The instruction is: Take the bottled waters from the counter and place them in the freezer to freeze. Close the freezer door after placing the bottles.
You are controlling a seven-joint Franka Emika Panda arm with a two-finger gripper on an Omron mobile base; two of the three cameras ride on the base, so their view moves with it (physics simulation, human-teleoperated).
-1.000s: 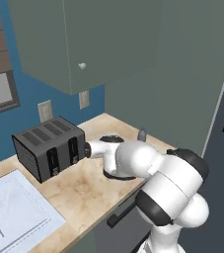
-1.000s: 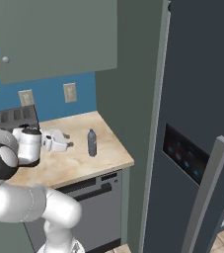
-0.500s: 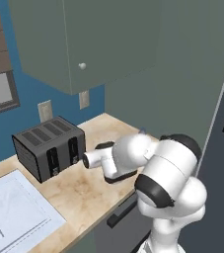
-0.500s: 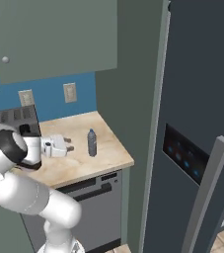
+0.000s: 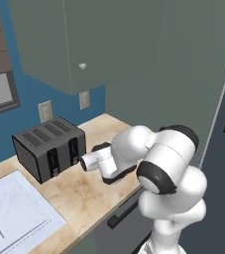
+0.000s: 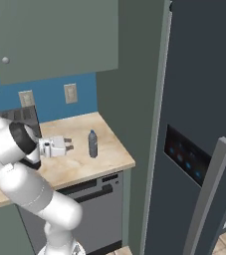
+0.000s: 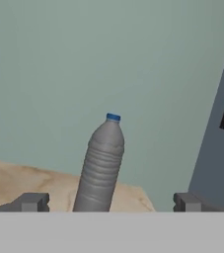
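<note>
Right base view: hand [image 6: 69, 146] has turned toward bottle [image 6: 92, 144].

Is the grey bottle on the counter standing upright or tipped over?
Upright. The grey bottle stands on its base on the counter, cap at the top, ahead of the open claw.

Bottle [image 7: 100, 170] base cut off at bottom; toaster [image 6: 22, 115] half behind arm.

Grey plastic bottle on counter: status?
End effector open, level with bottle, short of it. Grey plastic bottle upright on beige counter, ungrasped. Path between clear.
</note>
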